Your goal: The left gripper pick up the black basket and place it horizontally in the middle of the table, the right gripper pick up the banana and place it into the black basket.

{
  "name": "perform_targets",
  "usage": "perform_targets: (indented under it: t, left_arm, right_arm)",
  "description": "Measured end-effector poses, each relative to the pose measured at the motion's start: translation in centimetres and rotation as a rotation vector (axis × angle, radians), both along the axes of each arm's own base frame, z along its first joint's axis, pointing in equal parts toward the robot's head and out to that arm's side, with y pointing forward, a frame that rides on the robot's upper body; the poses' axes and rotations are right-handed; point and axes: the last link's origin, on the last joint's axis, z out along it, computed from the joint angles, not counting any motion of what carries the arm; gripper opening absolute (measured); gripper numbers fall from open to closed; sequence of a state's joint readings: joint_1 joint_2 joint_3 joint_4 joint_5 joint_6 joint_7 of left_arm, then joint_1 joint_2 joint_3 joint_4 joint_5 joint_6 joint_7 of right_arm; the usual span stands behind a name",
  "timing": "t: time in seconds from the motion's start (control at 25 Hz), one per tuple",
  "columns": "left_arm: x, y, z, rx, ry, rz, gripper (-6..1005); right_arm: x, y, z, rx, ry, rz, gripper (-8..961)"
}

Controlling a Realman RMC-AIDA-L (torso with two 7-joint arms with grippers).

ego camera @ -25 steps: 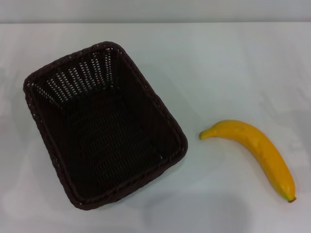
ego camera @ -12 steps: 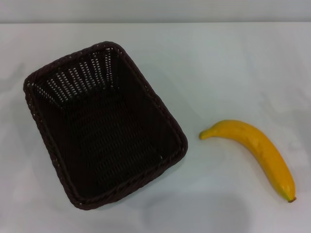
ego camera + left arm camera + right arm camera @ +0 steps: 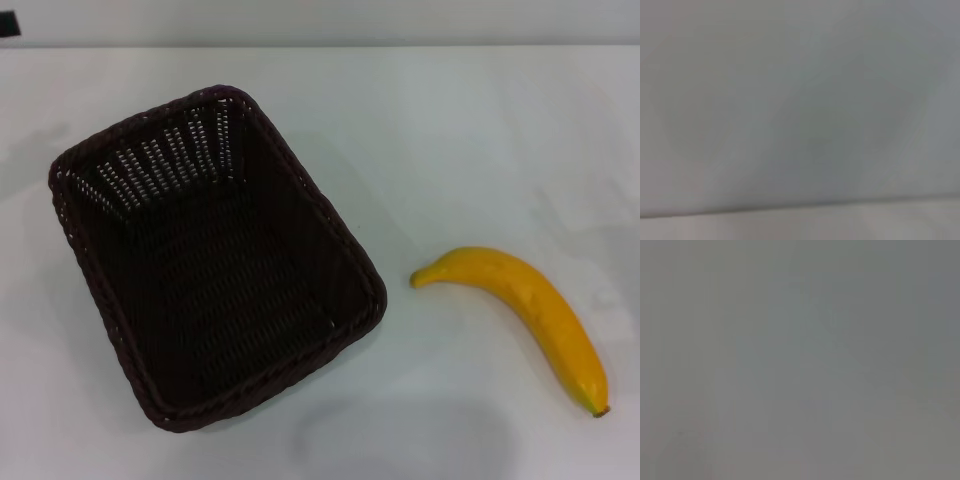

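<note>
Head view, dark woven black basket [image 3: 215, 260], yellow curved banana [image 3: 525, 305]

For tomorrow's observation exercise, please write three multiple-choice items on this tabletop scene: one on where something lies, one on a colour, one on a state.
1. Where does the banana lie relative to the black basket?
A. Inside it
B. On the table, to the basket's right, apart from it
C. Leaning on its rim

2. What colour is the banana?
A. Green
B. Red
C. Yellow

3. What state is the basket in?
A. Empty, set at a slant to the table's edge
B. Holding the banana
C. Turned upside down

Answers:
1 B: white tabletop shows between the two.
2 C: its skin is yellow with a small brown tip.
3 A: only bare weave shows inside, and its long sides run diagonally.
</note>
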State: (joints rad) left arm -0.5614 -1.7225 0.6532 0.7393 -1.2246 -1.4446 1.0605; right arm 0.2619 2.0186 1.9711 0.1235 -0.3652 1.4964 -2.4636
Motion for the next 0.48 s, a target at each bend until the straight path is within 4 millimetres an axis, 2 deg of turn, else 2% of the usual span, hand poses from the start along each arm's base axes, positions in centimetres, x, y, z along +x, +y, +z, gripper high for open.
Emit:
perform_targets:
  t: [0.16,0.28,0.48]
  left_arm:
    - [3.1,1.1,0.5,-0.149,0.084,-0.055,858]
    - [5.8,1.5,-0.3,-0.278,0.138,-0.123,858]
    - [7.2,2.0,-1.6,-0.371,0.217,-0.141,858]
  right_arm:
    - [-0.1,0.1,0.0,-0.003,-0.001,0.003,856]
    - [-0.2,0.2,-0.1,-0.007,-0.003,0.008,856]
    - [-0.3,0.3,-0.2,-0.014,-0.004,0.012,855]
